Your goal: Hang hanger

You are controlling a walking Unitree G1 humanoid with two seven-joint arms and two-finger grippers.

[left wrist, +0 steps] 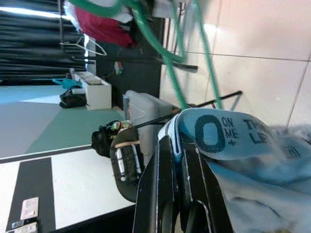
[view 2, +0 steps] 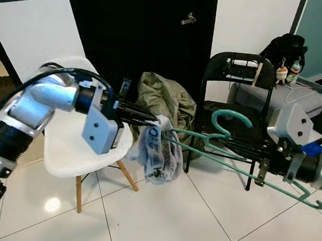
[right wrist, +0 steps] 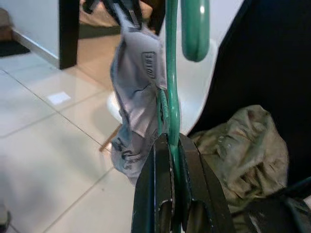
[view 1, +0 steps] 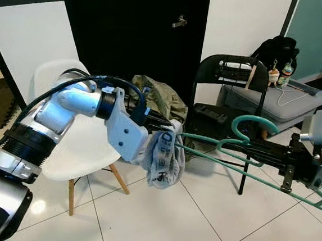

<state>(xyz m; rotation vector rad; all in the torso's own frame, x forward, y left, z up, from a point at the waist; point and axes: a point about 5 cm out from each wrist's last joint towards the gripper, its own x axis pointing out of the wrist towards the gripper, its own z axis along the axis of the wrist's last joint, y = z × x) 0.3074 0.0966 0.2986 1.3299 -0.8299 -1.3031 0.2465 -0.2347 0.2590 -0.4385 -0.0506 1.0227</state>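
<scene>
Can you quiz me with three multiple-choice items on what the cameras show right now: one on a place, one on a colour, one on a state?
1. Where does the olive jacket lie?
A. on the floor tiles
B. between the white chair and the black folding chair
C. over the hanger

2. What colour is the hanger?
A. green
B. red
C. white

3. What is the left gripper doing?
A. hanging open and idle
B. shut on the grey garment
C. shut on a chair leg

Answers:
1 B, it is heaped between the two chairs.
2 A, its hook and bars are teal green.
3 B, its fingers pinch the printed fabric at the hanger's end, while the right gripper clamps the hanger's bar.
</scene>
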